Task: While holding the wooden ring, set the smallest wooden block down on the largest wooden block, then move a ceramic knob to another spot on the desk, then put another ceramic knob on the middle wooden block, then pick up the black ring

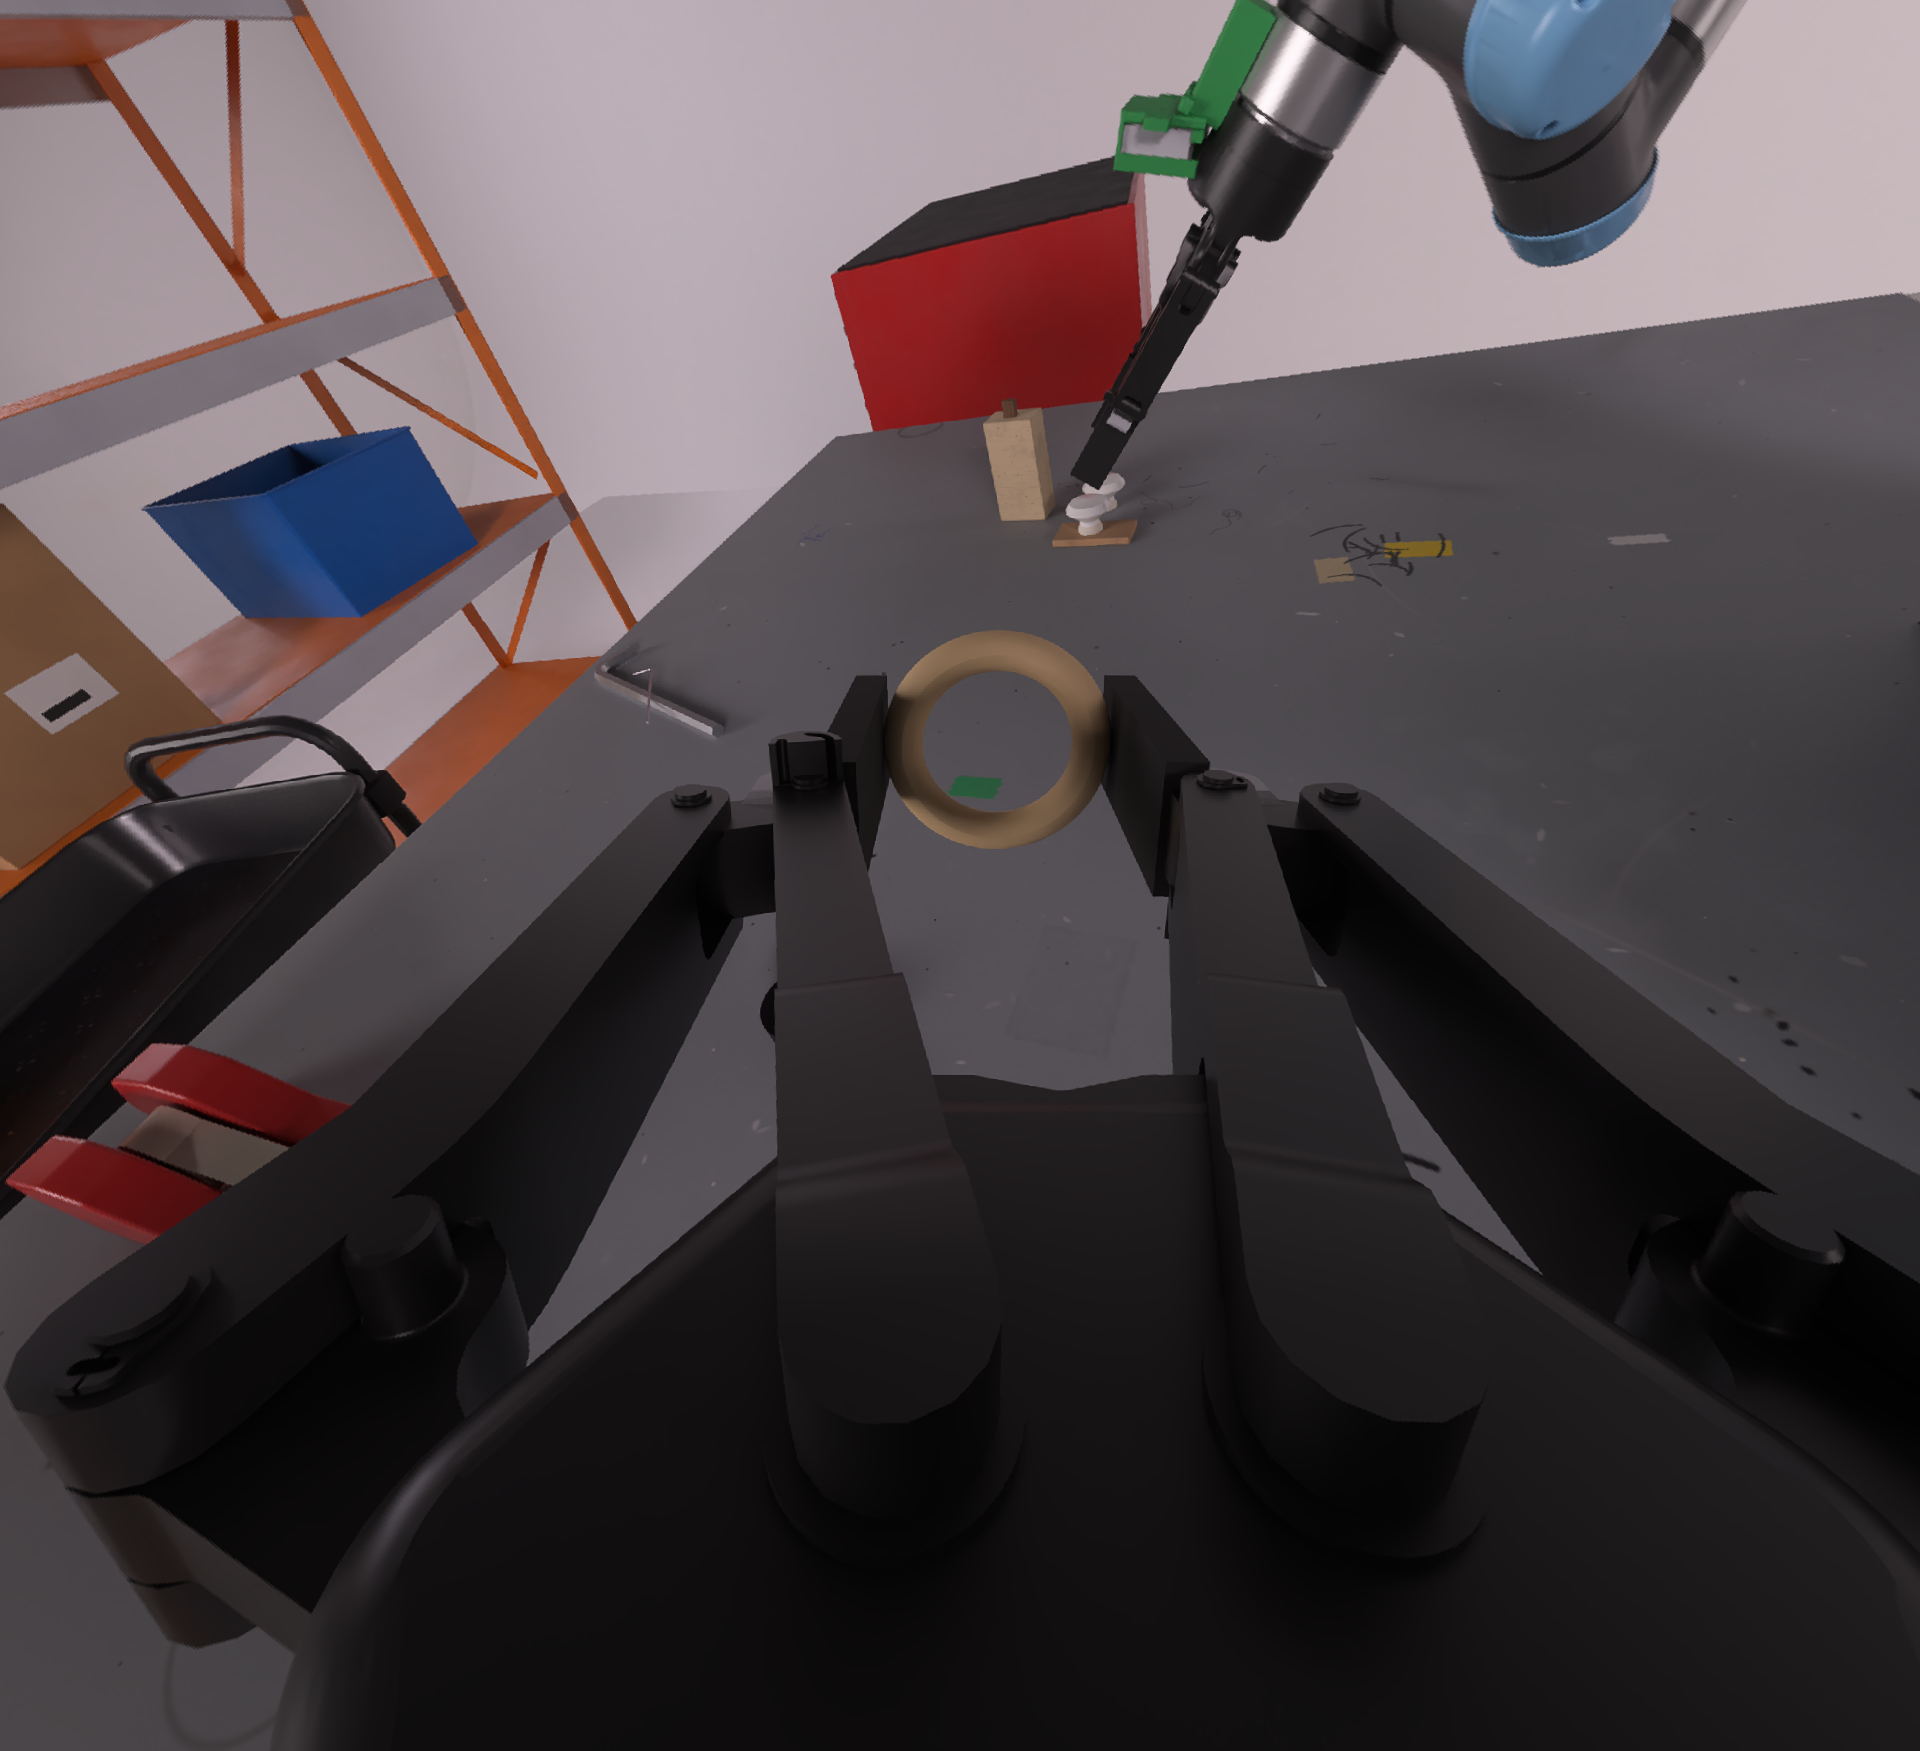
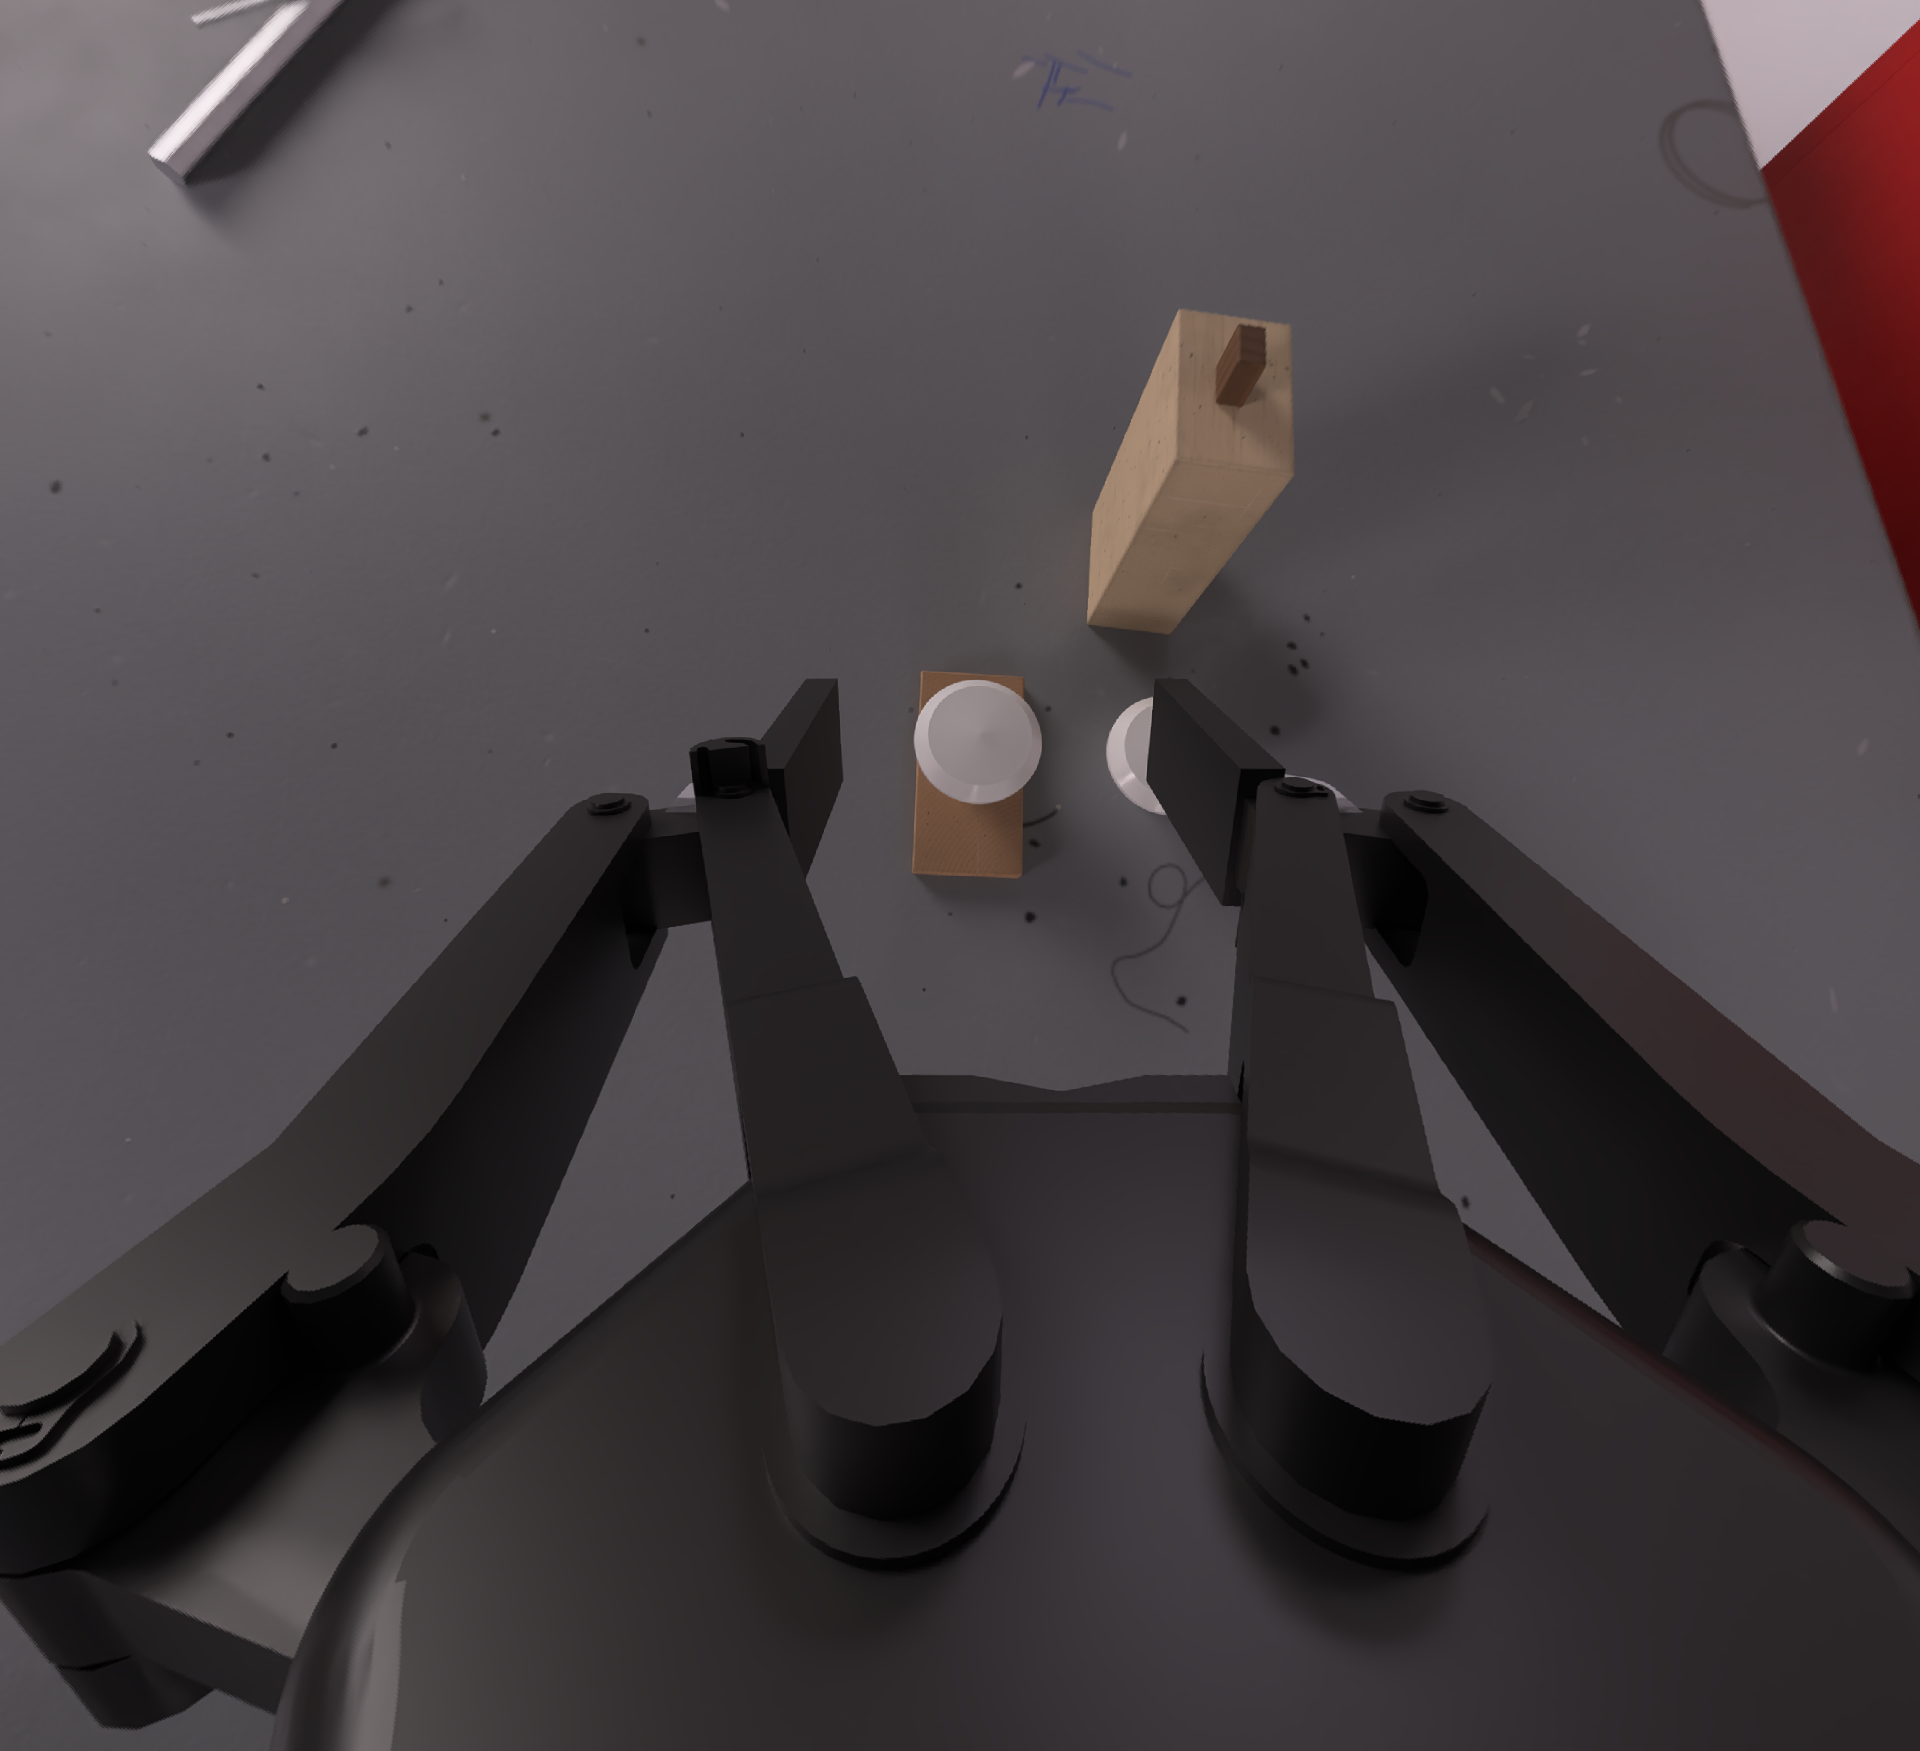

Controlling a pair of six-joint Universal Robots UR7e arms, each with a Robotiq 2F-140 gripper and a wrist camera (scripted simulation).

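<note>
My left gripper (image 1: 995, 751) is shut on the wooden ring (image 1: 1081, 714) and holds it above the desk. My right gripper (image 2: 997, 751) is open, just above a white ceramic knob (image 2: 977, 740) that stands on the flat middle wooden block (image 2: 966, 834). A second knob (image 2: 1127, 756) stands on the desk, partly hidden behind the right finger. The tall largest block (image 2: 1184, 475) stands upright with the small dark block (image 2: 1240, 363) on top. The left wrist view shows these far off: tall block (image 1: 1018, 470), knob (image 1: 1089, 512), right gripper (image 1: 1099, 460). No black ring shows.
A metal L-shaped bar (image 2: 312, 18) lies by the desk's left edge. A red box (image 1: 997, 309) stands behind the blocks. An orange shelf rack holds a blue bin (image 1: 312, 522). A black case (image 1: 177, 880) and a red clamp (image 1: 177, 1140) sit at the left edge.
</note>
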